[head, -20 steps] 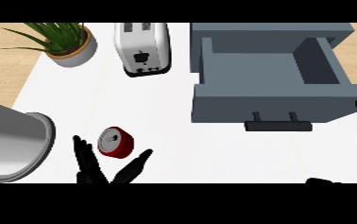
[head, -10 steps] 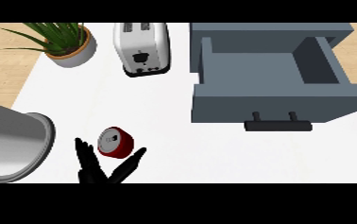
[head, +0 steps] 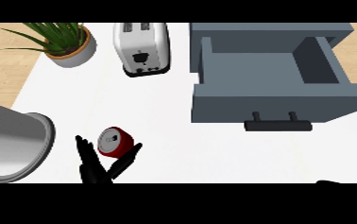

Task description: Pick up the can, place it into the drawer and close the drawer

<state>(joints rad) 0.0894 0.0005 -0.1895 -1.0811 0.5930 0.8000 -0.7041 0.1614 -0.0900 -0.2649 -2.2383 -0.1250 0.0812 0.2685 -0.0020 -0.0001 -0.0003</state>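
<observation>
flanking the red can (head: 115, 142) on the counter (head: 209, 154), left hand (head: 93, 171) spread open; drawer (head: 265, 106) stands open.

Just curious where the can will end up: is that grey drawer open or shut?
Open. The drawer is pulled out, its bare inside floor showing; the can is outside it, on the counter.

I look steeply down from my head at the counter (head: 174, 109). My left hand (head: 96, 172) shows at the lower edge.
</observation>
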